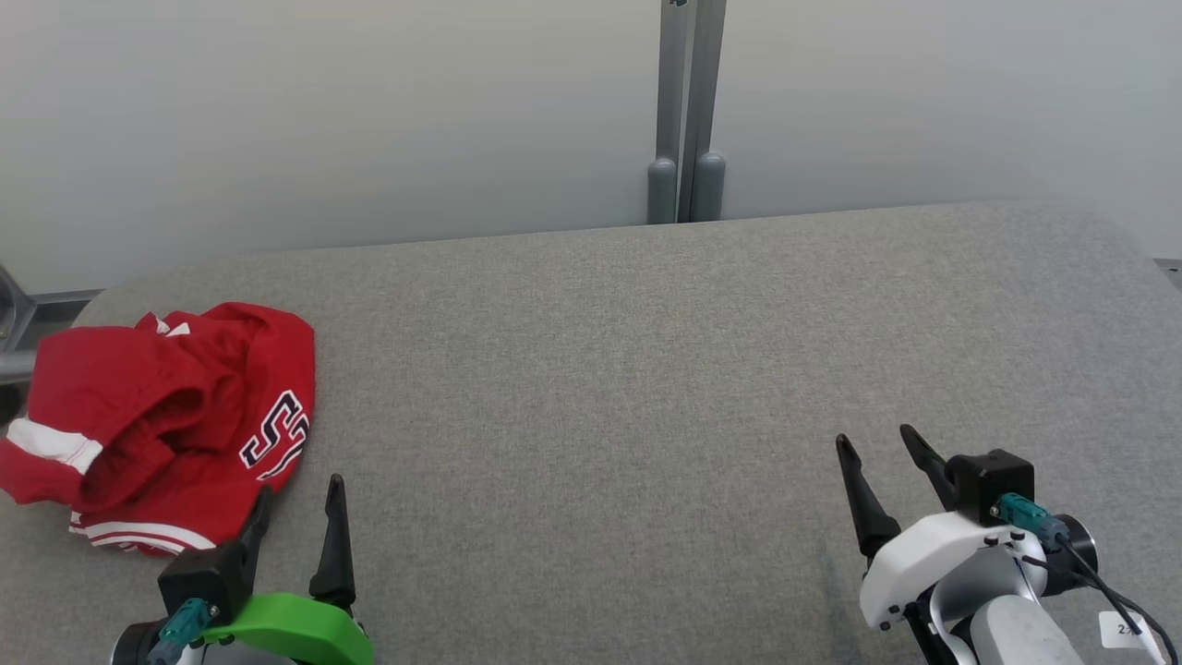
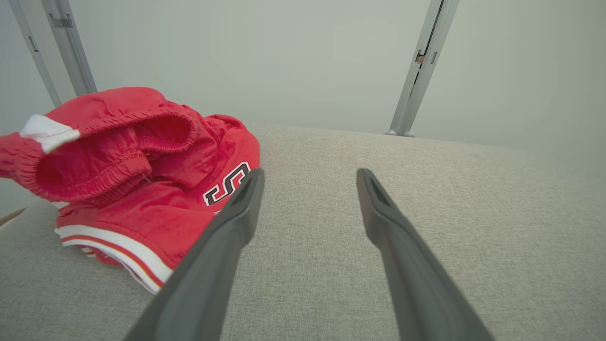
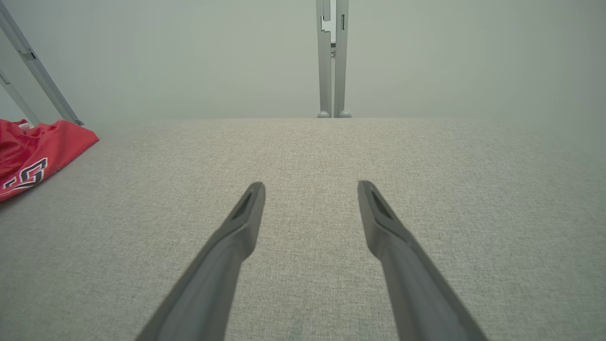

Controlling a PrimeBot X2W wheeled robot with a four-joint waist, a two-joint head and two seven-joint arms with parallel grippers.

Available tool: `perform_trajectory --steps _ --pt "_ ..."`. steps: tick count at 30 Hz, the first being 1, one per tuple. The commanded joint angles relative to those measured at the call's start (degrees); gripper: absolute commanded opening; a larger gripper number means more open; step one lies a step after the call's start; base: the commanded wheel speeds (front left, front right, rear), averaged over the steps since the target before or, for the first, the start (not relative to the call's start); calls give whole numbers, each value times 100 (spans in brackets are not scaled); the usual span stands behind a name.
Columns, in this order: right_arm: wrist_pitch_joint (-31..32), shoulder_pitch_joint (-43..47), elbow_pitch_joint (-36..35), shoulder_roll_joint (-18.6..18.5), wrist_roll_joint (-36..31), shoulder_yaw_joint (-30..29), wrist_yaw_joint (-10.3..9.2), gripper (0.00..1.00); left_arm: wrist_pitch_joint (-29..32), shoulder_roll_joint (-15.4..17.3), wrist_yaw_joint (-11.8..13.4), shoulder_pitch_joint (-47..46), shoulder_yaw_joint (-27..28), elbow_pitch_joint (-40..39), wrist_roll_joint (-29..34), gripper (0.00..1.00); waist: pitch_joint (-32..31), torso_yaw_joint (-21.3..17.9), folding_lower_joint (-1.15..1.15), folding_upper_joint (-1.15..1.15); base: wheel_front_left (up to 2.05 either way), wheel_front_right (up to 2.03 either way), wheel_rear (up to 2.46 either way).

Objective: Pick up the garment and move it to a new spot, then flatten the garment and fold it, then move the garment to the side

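- Since no part of it is gripped yet, the crumpled red jersey garment with white-striped hems and a dark-outlined letter patch [image 1: 175,416] lies heaped on the grey woven-fabric tabletop [image 1: 646,369]. It sits just ahead and to the left of the left gripper [image 1: 300,488].
- The left gripper's jaws stand wide and empty, with one finger close beside the striped hem. I judge this placing suits a short reach to pinch the cloth for the pick-up, the first step.
- The right gripper [image 1: 874,436] also has its jaws spread wide with nothing between them, over bare tabletop well apart from the garment. It is probably kept free for the open middle, where the cloth could be laid and flattened.
- The left wrist view gives the close detail. An elasticated opening gapes toward the jaws and folds are stacked over the hem, so one layer looks hard to single out.
- The right wrist view gives the broad tabletop ahead of its jaws. A corner of the garment lies far off to their left, and the paired grey metal posts [image 3: 333,57] stand straight beyond.
- The head view sets both grippers and the heap together, so their spacing can be compared.
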Motion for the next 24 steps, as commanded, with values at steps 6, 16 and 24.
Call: perform_trajectory --steps 6,16,24 --pt "-49 38 39 -25 11 -11 0 100 -10 48 54 88 -31 -42 4 100 12 6 0 0 0 0 0" --pt "-67 92 13 -22 39 -28 0 100 -6 89 79 46 -62 -21 -20 100 16 191 0 0 0 0 0" --pt "-94 144 42 -21 133 -24 0 100 49 169 122 66 -73 -44 -15 100 1 706 0 0 0 0 0"
